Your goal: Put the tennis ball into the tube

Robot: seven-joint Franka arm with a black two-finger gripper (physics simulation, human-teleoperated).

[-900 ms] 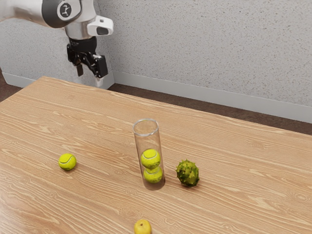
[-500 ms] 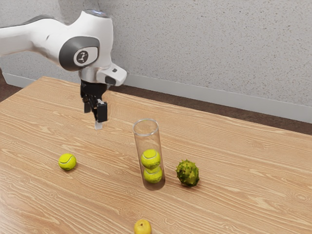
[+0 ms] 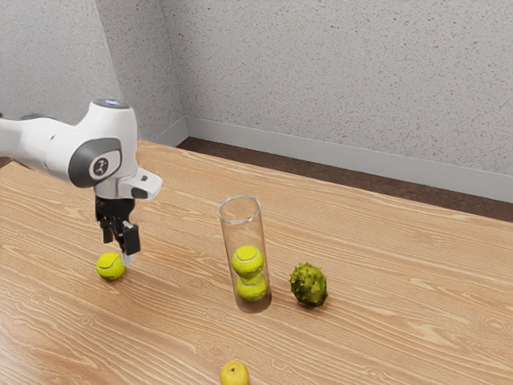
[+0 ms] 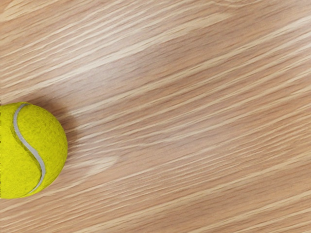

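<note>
Black two-finger gripper point(image 3: 119, 251): hung low over the table, pointing down; stood wide, with a gap between the two fingers, and held nothing.
White arm point(image 3: 60, 149) with dark grey trim: came in from the exterior view's left, at ten o'clock from the gripper.
Loose yellow-green tennis ball point(image 3: 111, 266): lay on the table outside the tube, just by the fingertips, at seven o'clock in the exterior view; showed a pale curved seam in the wrist view; could not tell about contact.
Clear round tube point(image 3: 240, 234): stood upright, open at the top, at three o'clock from the loose ball and well apart.
Two yellow-green tennis balls point(image 3: 248, 261): sat inside, one above the other.
Spiky green round fruit point(image 3: 309, 285): lay near the tube, at four o'clock.
Small smooth yellow fruit point(image 3: 235, 374): lay at six o'clock from the tube.
Wood-grained brown table point(image 3: 385, 297): ran beneath everything.
Speckled grey wall point(image 3: 345, 80): rose at twelve o'clock.
</note>
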